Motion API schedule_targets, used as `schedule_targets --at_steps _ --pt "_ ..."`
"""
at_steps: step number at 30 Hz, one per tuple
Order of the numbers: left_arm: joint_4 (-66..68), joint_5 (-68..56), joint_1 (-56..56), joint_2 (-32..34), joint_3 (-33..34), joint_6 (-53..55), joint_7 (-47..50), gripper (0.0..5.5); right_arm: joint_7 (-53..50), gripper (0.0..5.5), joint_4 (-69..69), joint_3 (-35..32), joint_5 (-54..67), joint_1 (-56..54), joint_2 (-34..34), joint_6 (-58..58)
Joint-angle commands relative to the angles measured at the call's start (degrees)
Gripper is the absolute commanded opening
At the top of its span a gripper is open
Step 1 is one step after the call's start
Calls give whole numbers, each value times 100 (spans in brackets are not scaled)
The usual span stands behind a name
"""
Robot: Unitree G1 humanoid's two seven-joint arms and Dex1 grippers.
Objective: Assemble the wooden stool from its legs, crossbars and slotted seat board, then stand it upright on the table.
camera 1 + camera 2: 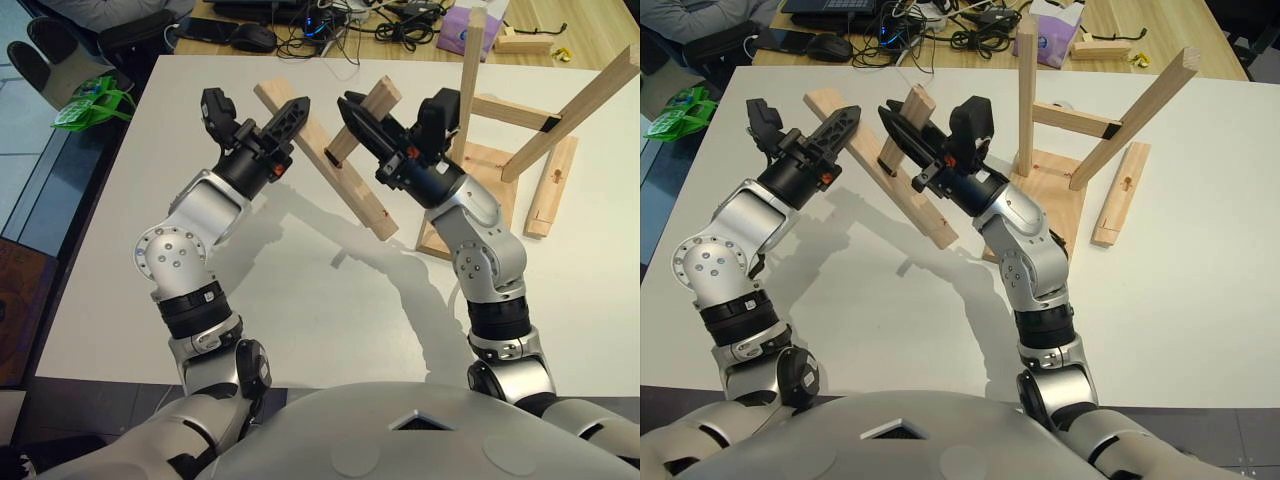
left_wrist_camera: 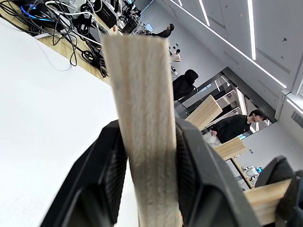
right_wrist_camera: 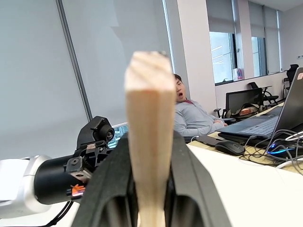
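1. As you take stock from the left eye view, log the left gripper [image 1: 255, 120] clamped on the long leg [image 1: 350, 185]. Its axis slants from far left down toward you and rightward. The right gripper [image 1: 400, 115] is closed on the short crossbar [image 1: 385, 95], which slopes down to meet that leg near its middle. The seat board [image 1: 487, 172] lies flat on the table [image 1: 300, 330] to the right of both grippers, so your right arm is the nearer one.
2. Right eye view: an upright leg [image 1: 1025, 90] and a leaning leg [image 1: 1140, 115] rise from the board, with a fitted crossbar [image 1: 1075, 120] between them. A loose slotted piece [image 1: 1118, 195] lies just beside the board. You cannot tell whether the held crossbar is seated in the long leg or merely touching it.
3. Left wrist view: the pads [image 2: 116, 175] press both faces of the long leg. Its lower length is cut off.
4. Right wrist view: the fingers [image 3: 187, 175] grip the short crossbar's sides. The junction with the leg is out of frame.
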Motion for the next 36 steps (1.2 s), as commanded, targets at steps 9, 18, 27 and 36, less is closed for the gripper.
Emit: schedule_targets --at_steps 9,18,27,36 --pt "-208 -447 -304 -215 -97 -462 529 103 185 214 164 122 -326 385 -599 250" --pt "-494 638 -144 166 -324 -1324 398 102 803 373 -873 -785 -24 1729 -2284 634" --pt "-1402 775 314 -300 -615 -1623 893 102 2329 237 -398 -2359 -324 3053 -4700 179" --pt "-1548 774 474 -509 -848 -1753 1058 102 3093 82 917 -1775 -1595 3125 -5606 -905"
